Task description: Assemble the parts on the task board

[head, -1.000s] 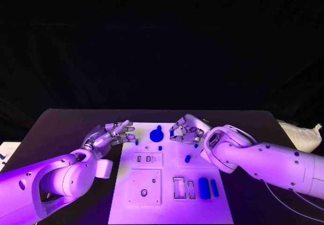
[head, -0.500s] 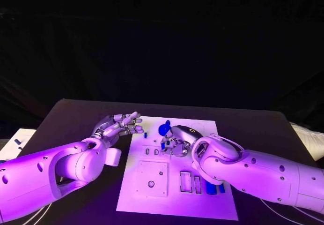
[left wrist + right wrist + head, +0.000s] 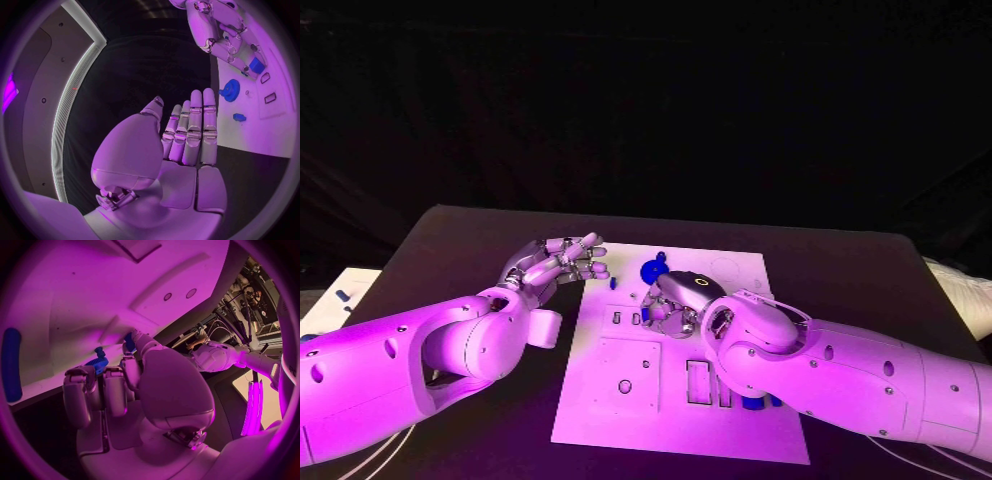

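Hovering over the task board, right robot hand apparently pinches a blue part.

The left hand holds nothing, its fingers straight and close together above the dark surface. Beyond lies the task board with a blue gear; the right hand grips a blue part.

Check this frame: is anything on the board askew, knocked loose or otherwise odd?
Nothing stands out. The task board lies flat on the table, the blue gear sits at its far end, and the right hand works over the board while the left hand hovers beside it, holding nothing.
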